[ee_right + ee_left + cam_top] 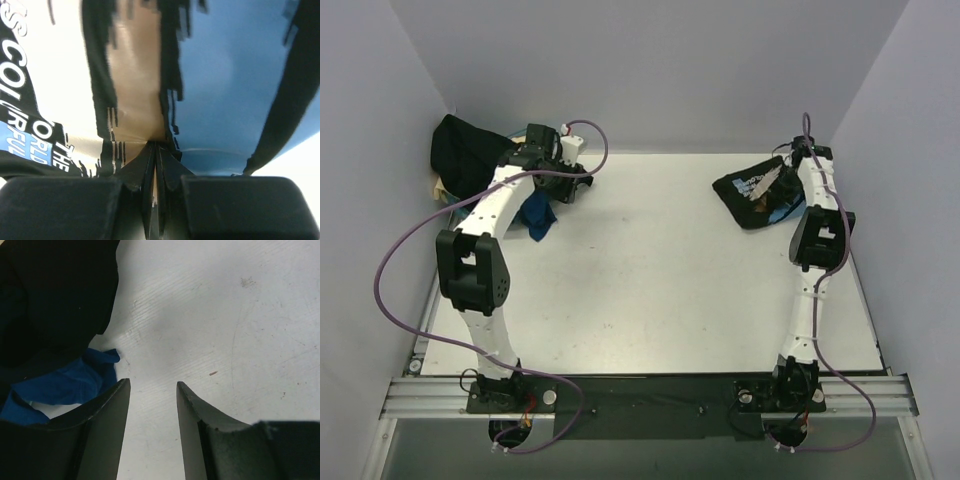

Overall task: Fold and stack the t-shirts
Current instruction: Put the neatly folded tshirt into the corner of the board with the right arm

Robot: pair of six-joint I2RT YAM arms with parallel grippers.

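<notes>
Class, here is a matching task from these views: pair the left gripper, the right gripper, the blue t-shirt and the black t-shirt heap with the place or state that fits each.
Column 1
1 left gripper
2 right gripper
3 blue t-shirt
4 black t-shirt heap

Column 2
A piled in the far left corner
B jaws shut on the printed t-shirt
C crumpled on the table, touching black cloth
D jaws open over bare table

Pairs: 1-D, 2-B, 3-C, 4-A

Printed black t-shirt [20,75], right wrist view: white lettering, tilted, cropped. "THE" clear. "ORLD" beside it on blue band. "COL" higher up, rest cut off. Top view: lettering too small to read.
</notes>
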